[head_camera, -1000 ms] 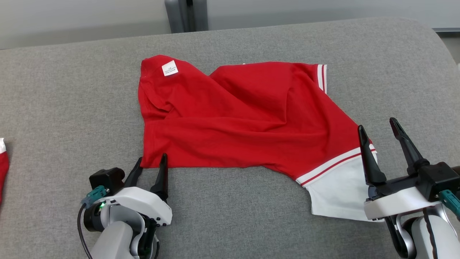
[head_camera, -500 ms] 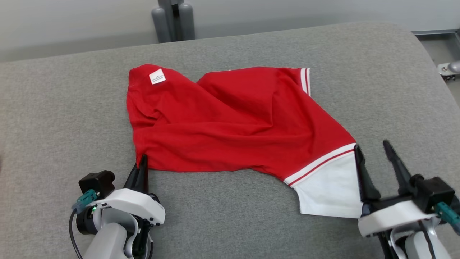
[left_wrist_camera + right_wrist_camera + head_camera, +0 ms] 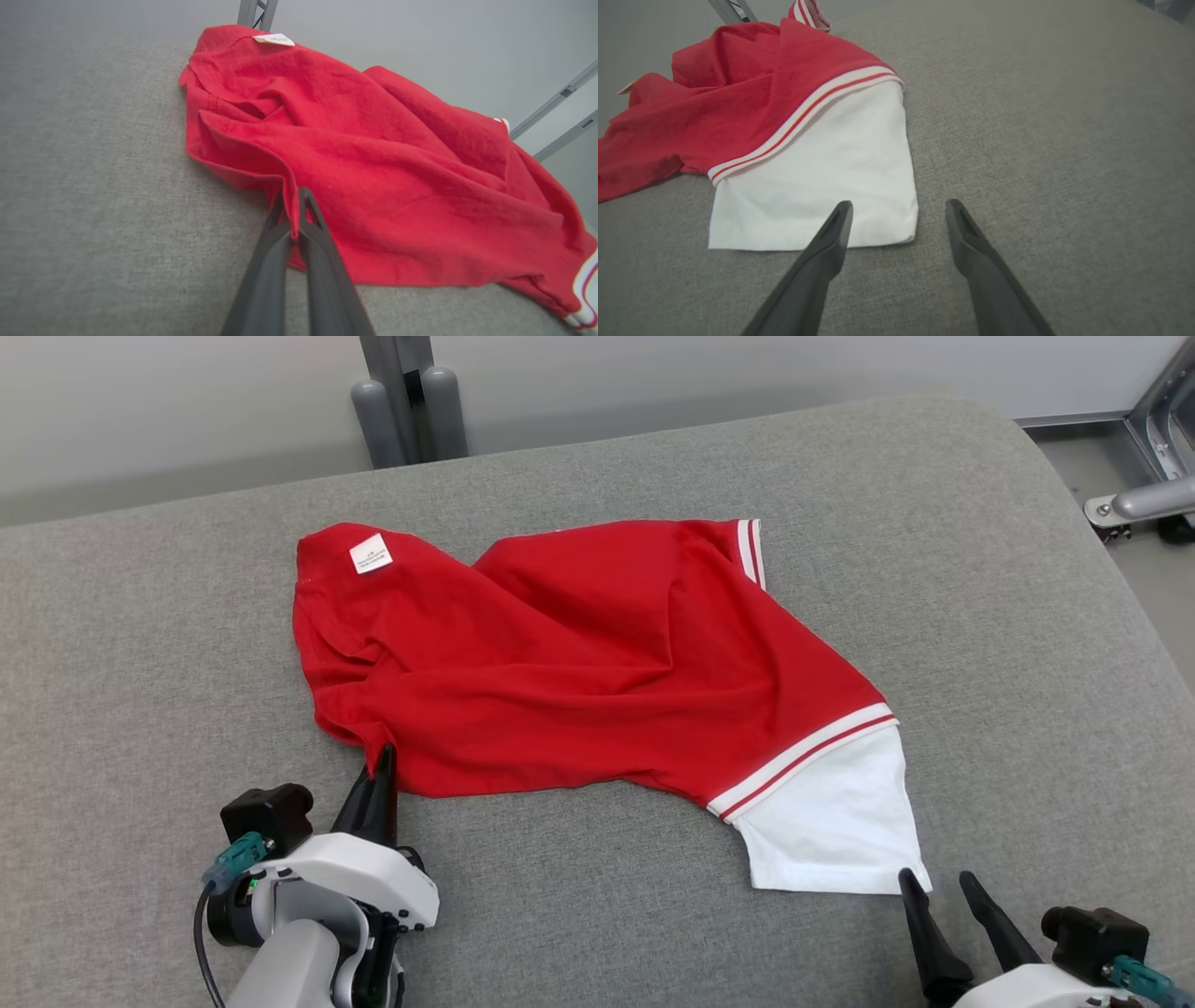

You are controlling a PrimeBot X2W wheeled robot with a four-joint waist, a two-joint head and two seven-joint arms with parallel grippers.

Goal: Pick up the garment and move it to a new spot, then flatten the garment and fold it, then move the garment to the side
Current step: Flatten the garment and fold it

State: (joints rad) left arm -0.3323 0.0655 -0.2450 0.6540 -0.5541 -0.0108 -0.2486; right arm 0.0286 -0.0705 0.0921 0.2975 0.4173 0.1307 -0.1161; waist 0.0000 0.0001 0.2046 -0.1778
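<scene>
The garment [image 3: 579,653] is a red shirt with white striped trim, a white sleeve [image 3: 831,821] and a small white label [image 3: 371,553], lying rumpled on the grey cushion. My left gripper [image 3: 383,756] is shut on the shirt's near left hem corner; in the left wrist view the red cloth [image 3: 364,163] is pinched between the fingertips [image 3: 308,198]. My right gripper [image 3: 938,882] stands open at the white sleeve's near right corner [image 3: 906,233], with the corner between its fingertips [image 3: 836,228].
The grey upholstered surface [image 3: 980,569] rounds off toward its right edge. A grey metal post [image 3: 401,392] rises behind its far edge, and a metal frame with a foot [image 3: 1144,495] stands on the floor at the upper right.
The left gripper has shut on the garment's hem corner, lifting it slightly. The right gripper has drawn back, from beside the white sleeve to its near right corner. The head camera has shifted, so the whole scene slid leftward.
</scene>
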